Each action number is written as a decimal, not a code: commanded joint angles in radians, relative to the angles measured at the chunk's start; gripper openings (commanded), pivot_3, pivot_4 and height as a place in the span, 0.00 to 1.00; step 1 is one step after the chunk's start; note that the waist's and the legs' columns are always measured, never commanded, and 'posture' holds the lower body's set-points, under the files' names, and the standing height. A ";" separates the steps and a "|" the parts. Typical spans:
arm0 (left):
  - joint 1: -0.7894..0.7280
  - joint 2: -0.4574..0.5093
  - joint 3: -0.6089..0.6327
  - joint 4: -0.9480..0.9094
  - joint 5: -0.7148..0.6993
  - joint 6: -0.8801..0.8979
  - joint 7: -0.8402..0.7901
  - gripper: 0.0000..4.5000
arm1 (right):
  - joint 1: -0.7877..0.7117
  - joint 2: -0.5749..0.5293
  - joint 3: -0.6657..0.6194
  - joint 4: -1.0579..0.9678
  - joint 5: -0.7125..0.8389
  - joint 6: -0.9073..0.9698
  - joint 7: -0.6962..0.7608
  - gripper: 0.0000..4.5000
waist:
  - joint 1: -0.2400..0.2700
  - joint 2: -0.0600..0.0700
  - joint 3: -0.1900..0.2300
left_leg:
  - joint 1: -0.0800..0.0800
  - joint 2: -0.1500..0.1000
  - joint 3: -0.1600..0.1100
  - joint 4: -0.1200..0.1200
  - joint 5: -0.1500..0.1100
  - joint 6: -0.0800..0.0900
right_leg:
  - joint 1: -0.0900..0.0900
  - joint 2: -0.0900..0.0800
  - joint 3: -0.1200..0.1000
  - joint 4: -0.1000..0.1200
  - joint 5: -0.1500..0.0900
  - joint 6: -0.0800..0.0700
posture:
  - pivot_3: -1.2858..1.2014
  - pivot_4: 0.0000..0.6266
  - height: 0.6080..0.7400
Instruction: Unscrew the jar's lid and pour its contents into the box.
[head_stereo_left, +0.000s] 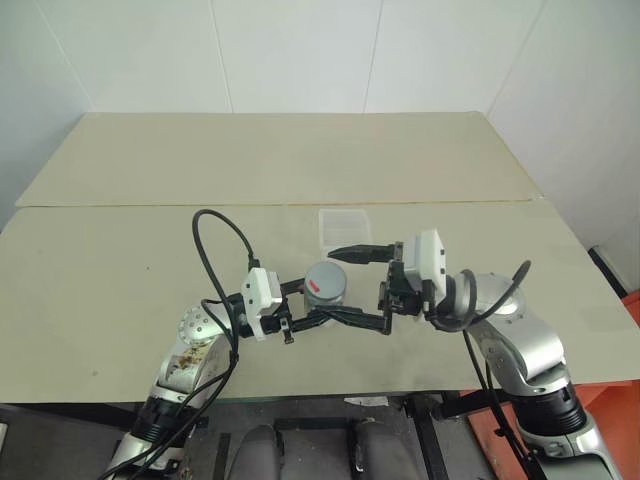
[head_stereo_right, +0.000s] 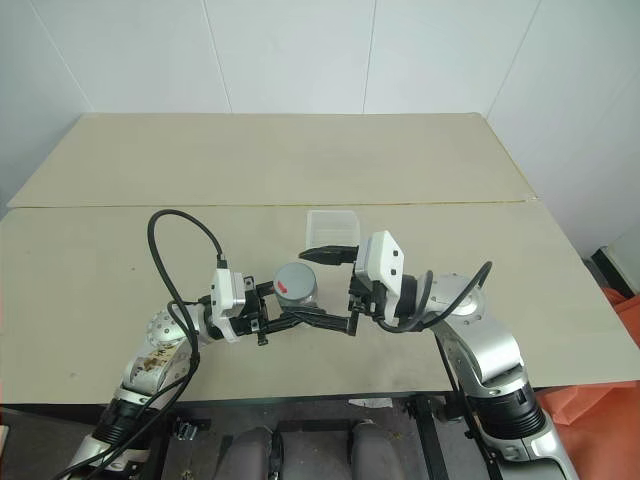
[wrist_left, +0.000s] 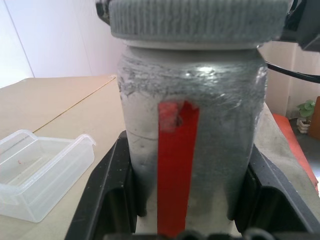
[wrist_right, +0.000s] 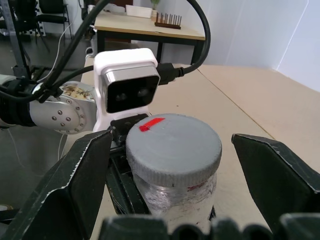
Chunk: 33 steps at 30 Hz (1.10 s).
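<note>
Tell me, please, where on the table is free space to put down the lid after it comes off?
Bare table lies left of the left gripper, and more right of the right gripper, toward the far edge. The far board behind the box is bare too. It is crowded in the middle: the jar, its lid, both grippers and the box sit close.

The jar (wrist_left: 192, 145) sits clouded with grey inside its wall, so its contents cannot be made out. Black fingers (wrist_left: 107, 200) cover its lower sides, and its lid (wrist_left: 197, 22) is cut off at the frame's top edge. The box (wrist_left: 35, 172) runs past the picture's edge.
</note>
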 joint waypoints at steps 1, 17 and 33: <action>-0.007 -0.005 0.008 -0.031 -0.010 -0.013 0.004 0.44 | -0.021 0.004 -0.007 -0.011 -0.001 -0.006 -0.008 0.99 | 0.000 0.000 0.000 | 0.000 0.000 0.000 0.000 0.000 0.000 | 0.000 0.000 0.000 0.000 0.000 0.000 | 0.52 0.24 1.00; 0.000 0.002 0.004 -0.016 -0.003 -0.023 -0.005 0.44 | -0.016 0.005 -0.013 -0.027 0.013 -0.010 0.002 0.64 | 0.000 0.000 0.000 | 0.000 0.000 0.000 0.000 0.000 0.000 | 0.000 0.000 0.000 0.000 0.000 0.000 | 0.52 0.24 1.00; 0.010 0.002 -0.004 -0.008 0.014 -0.049 -0.008 0.44 | -0.023 0.047 -0.135 -0.057 0.263 0.179 -0.103 0.64 | 0.000 0.000 0.000 | 0.000 0.000 0.000 0.000 0.000 0.000 | 0.000 0.000 0.000 0.000 0.000 0.000 | 0.52 0.24 1.00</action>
